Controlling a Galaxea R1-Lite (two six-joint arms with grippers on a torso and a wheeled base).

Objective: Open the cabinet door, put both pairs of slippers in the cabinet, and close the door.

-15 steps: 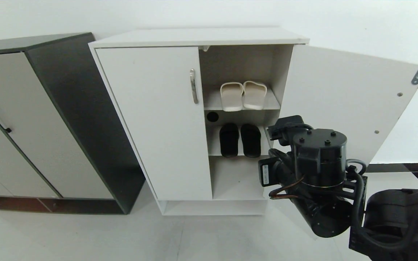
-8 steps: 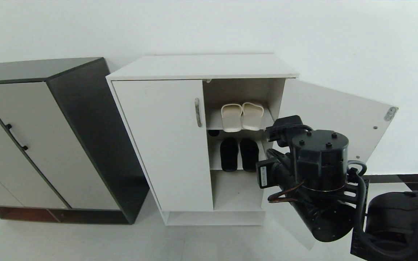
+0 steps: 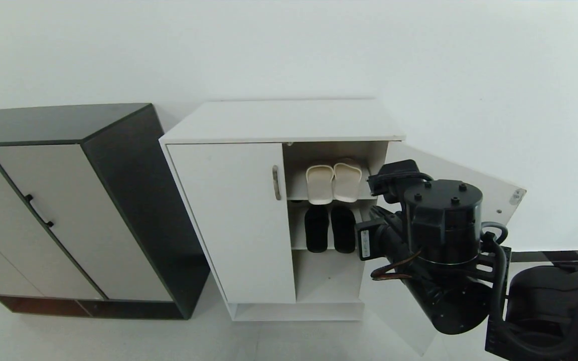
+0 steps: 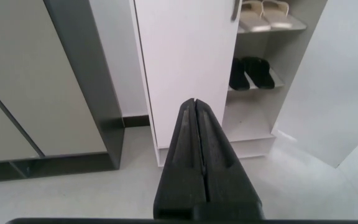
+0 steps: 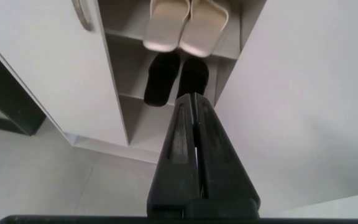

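Inside white cabinet (image 3: pixel 284 120): cream slippers (image 3: pixel 332 183) on the upper shelf, black slippers (image 3: pixel 330 228) on the shelf below. Its right door (image 3: pixel 494 200) stands wide open. Wrist views show left jaws and right jaws both clenched, empty, facing the cabinet. Head view adds dark cabinet (image 3: pixel 133 200) at left. Since earlier the camera backed off; slippers and door unmoved.

white cabinet (image 3: pixel 229 220), cream slippers (image 3: pixel 332 182) above black slippers (image 3: pixel 329 229) just past the black right gripper (image 5: pixel 195 99), dark grey cabinet (image 3: pixel 133 200) alongside
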